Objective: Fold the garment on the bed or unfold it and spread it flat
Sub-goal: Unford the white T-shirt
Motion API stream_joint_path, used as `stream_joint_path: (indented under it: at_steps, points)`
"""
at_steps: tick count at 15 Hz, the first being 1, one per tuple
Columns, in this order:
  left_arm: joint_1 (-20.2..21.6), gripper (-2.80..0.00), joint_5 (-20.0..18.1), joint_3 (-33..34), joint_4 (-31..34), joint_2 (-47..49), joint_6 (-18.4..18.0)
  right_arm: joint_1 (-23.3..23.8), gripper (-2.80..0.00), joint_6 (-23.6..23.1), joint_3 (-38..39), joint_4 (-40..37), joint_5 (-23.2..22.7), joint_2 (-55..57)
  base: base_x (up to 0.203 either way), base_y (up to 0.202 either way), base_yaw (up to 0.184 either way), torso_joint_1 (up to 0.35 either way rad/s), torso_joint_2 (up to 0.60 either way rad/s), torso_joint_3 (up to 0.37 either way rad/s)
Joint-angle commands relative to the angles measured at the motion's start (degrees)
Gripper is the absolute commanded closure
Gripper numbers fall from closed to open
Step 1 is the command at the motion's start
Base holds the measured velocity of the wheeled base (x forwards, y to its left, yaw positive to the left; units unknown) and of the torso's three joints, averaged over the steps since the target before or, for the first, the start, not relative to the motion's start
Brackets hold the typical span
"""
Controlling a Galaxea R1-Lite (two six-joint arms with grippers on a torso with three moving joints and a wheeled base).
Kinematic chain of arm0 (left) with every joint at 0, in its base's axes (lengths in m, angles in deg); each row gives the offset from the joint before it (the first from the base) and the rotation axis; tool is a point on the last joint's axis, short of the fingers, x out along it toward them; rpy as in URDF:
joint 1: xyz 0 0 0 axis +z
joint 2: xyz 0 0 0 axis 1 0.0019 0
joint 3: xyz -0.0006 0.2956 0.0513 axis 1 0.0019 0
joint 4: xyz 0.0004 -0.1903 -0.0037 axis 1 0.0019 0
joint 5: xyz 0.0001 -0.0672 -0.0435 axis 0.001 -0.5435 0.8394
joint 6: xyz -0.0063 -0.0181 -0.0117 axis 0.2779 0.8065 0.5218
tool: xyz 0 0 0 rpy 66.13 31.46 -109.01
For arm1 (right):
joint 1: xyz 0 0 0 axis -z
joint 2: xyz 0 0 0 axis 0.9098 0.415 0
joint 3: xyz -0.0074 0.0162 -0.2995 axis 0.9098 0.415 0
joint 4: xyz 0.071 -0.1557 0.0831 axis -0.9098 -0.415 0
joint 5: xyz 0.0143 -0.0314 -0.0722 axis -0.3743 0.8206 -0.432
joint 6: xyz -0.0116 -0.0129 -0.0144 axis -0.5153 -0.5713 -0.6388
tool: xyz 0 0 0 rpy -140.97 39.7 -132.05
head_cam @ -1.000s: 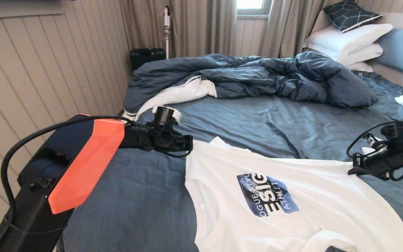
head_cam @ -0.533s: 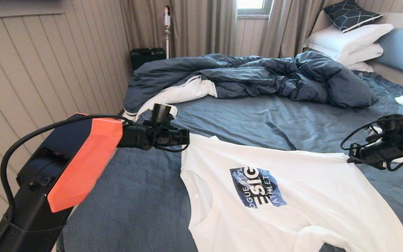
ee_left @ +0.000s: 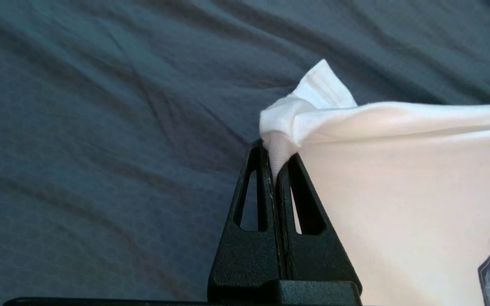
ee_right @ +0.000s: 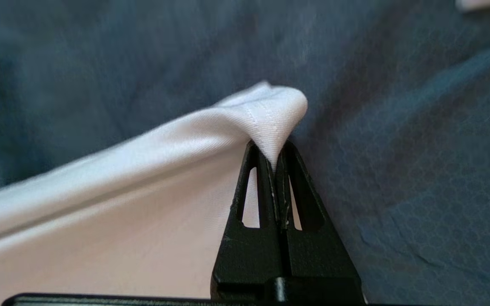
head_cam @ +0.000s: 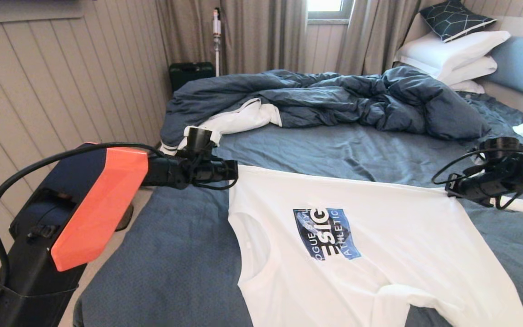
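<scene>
The bed (head_cam: 334, 150) filled the head view, its duvet (head_cam: 325, 97) heaped toward the far side and the pillows (head_cam: 452, 54) at the far right. On the near half of the sheet lay the shirt (head_cam: 379, 254), white with a blue print (head_cam: 327, 234), one side edge stretched across the bed from left to right and its collar opening at the left end.

We held that edge at its 2 ends. Our left gripper (head_cam: 235, 170) was clamped on the left corner, fingers pressed together with a tuft of cloth pinched between them, as the wrist view confirmed (ee_left: 275, 159). Our right gripper (head_cam: 450, 191) was likewise closed tight on the right corner (ee_right: 275, 159). The shirt's long axis ran from left to right along the held edge, so each arm sat at its own end of the taut edge, neither nearer than the other. We judged the coming move to be carrying this edge further out and laying it down flat.

Compared with 1 second earlier, both grippers had shifted away from us and toward the left, dragging the shirt with them; the held edge had drawn straighter and the print had slid up the bed.
</scene>
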Motion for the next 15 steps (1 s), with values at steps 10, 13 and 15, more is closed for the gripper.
stream_joint_path:
  at_steps: [10,13,15]
  points:
    - [3.92,0.0,-0.72,-0.13,-1.79,1.7,-4.19,-2.17,0.0,0.01,-7.07,3.7,2.28,6.18,0.0,0.0,0.0,0.0,0.0,0.0]
    - [4.65,0.0,-0.72,-0.13,-2.02,2.84,-5.03,-3.0,0.0,-0.92,-7.24,4.63,2.59,6.85,0.0,0.0,0.0,0.0,0.0,0.0]
    - [5.0,0.0,-0.73,-0.13,-2.09,3.3,-5.12,-3.03,0.0,-1.71,-7.24,4.72,2.59,6.86,0.0,0.0,0.0,0.0,0.0,0.0]
